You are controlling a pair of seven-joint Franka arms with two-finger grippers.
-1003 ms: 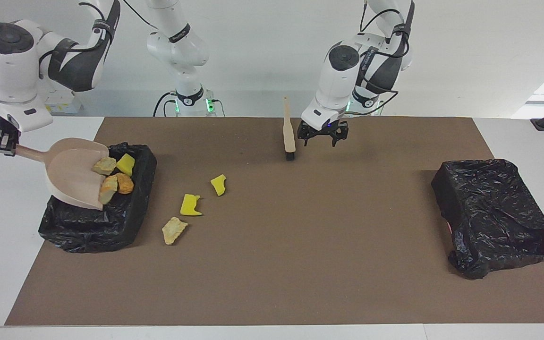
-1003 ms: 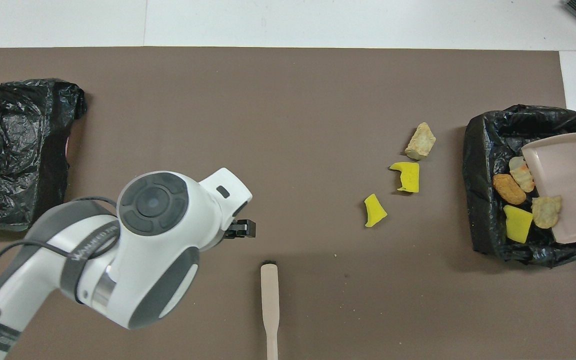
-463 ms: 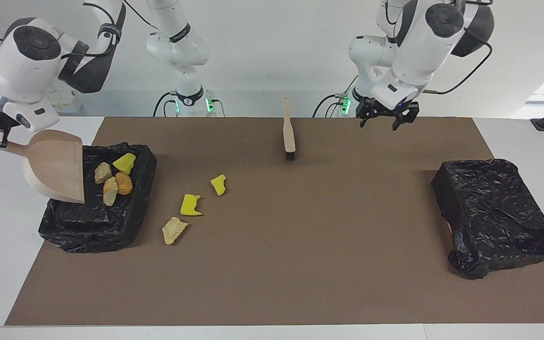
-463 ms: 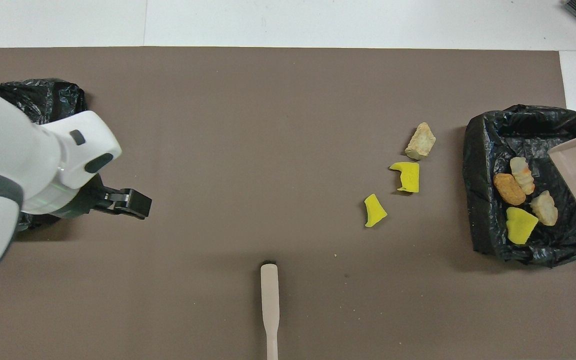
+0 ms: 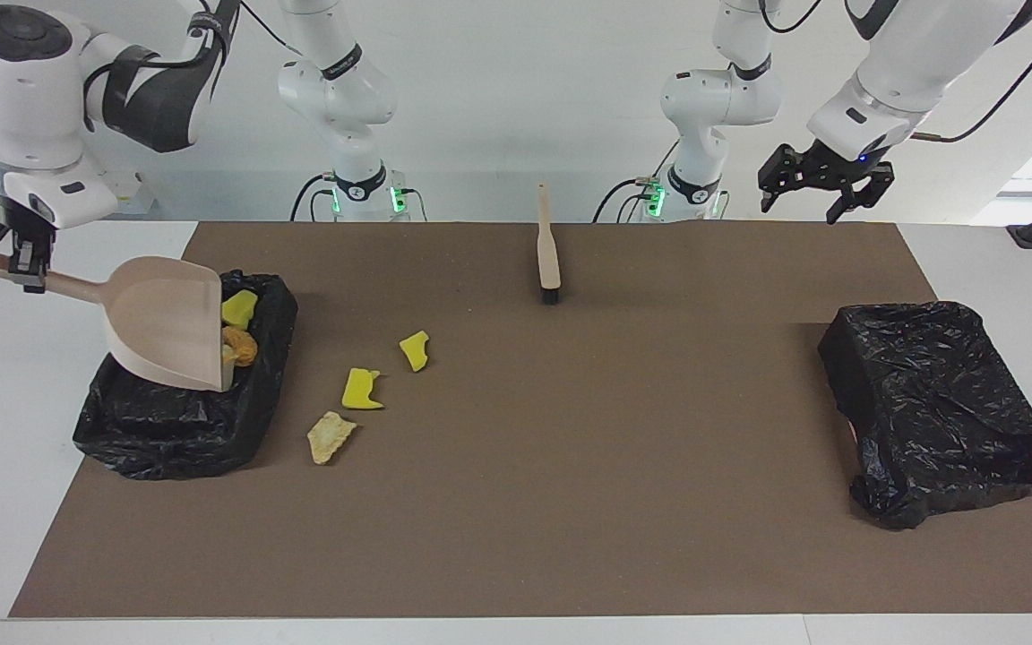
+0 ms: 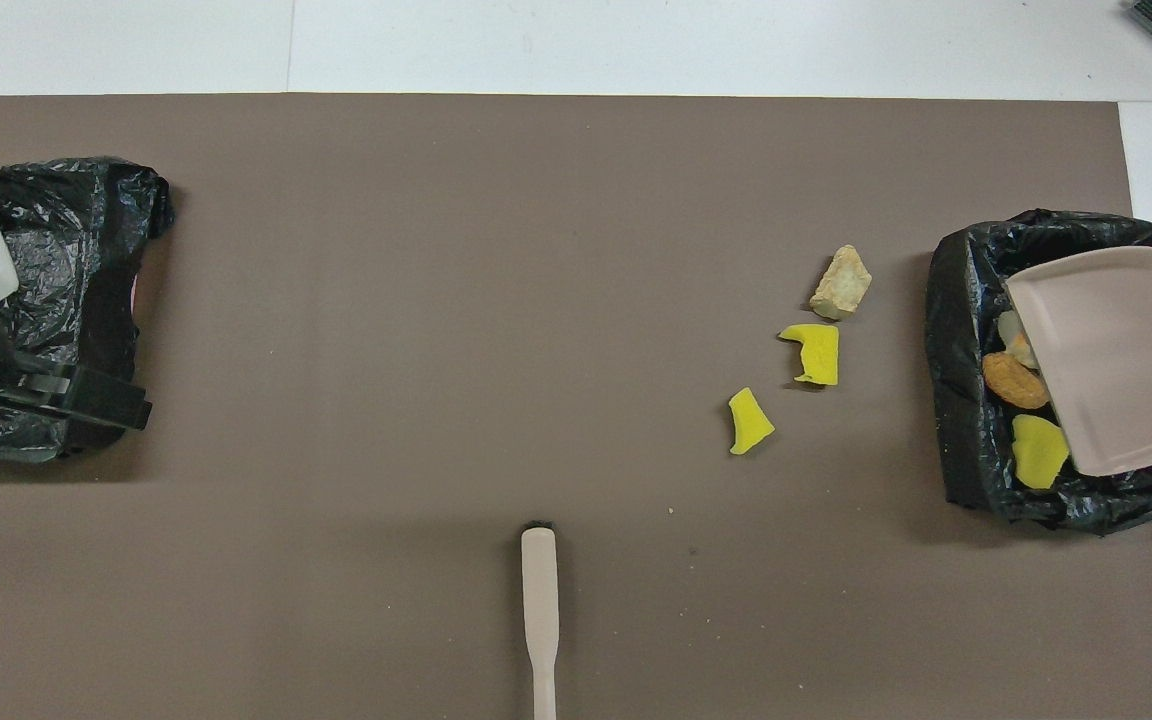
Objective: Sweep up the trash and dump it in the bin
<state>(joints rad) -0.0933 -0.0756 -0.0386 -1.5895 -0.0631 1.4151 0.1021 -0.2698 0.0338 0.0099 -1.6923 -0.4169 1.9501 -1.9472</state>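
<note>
Three pieces of trash lie loose on the brown mat [image 5: 570, 502] of the bench: a yellow wedge [image 5: 415, 349] nearest the robots, a second yellow piece [image 5: 361, 389] beside it, and a pale tan lump [image 5: 330, 436] farthest from them. Together they form a short slanting line running toward the bin [image 5: 158, 430] at the right arm's end. In that black-lined bin sit more pieces: a yellow chunk [image 6: 1039, 465], an orange-brown lump [image 6: 1014, 380] and a pale one [image 6: 1012, 331], partly hidden by the dustpan [image 5: 171, 322], so there may be more under it.

The dustpan is tilted over the bin, mouth down toward the trash, its handle [image 5: 50, 282] rising away toward the table's edge. The right end effector [image 5: 25, 264] is clamped on the handle's end.

The brush [image 5: 548, 255] stands untouched near the robots, its long axis pointing away from them, bristles farthest.

The left end effector [image 5: 825, 184] hangs high, fingers spread and empty, over the second black bin [image 5: 937, 412].
</note>
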